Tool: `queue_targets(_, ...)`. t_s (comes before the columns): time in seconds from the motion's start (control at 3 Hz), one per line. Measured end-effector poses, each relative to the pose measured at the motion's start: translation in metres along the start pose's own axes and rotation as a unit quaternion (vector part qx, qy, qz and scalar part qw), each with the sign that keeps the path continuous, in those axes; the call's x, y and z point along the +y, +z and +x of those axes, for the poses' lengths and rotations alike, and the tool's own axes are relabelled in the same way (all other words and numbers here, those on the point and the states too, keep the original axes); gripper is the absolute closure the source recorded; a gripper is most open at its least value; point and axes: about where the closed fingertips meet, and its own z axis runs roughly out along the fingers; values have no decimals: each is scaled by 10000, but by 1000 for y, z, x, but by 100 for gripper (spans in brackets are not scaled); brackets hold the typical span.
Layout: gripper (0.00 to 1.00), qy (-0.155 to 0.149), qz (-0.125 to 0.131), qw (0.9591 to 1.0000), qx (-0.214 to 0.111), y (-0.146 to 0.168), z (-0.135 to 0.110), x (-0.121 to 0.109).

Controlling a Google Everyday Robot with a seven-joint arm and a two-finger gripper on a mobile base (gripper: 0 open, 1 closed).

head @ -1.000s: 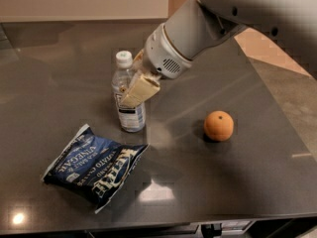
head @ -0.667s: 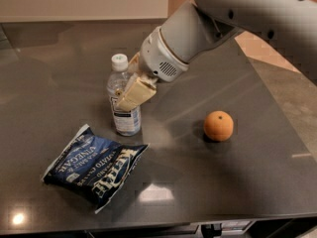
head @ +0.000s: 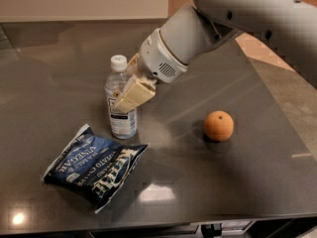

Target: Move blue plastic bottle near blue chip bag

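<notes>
The blue plastic bottle (head: 120, 102), clear with a white cap and white label, stands upright on the dark table (head: 59, 58), just behind the upper right corner of the blue chip bag (head: 95, 166). The bag lies flat and crumpled at the front left. My gripper (head: 130, 94) reaches in from the upper right and is opening at the bottle's middle, one cream finger (head: 133, 95) across its front. The other finger shows beside the bottle's neck.
An orange (head: 218, 125) sits on the table to the right of the bottle. My big grey arm (head: 237, 19) spans the upper right. The table's front edge runs along the bottom, its right edge slants past the orange.
My gripper has carried the bottle a short way left and toward the front, closer to the chip bag. The bag and the orange have not moved.
</notes>
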Motion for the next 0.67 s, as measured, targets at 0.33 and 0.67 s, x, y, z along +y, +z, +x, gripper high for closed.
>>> queue_targets(0.33,0,-18,-3,10000,6,0,-2,1)
queue_targets(0.67,0,-19,-3,10000,6,0,-2,1)
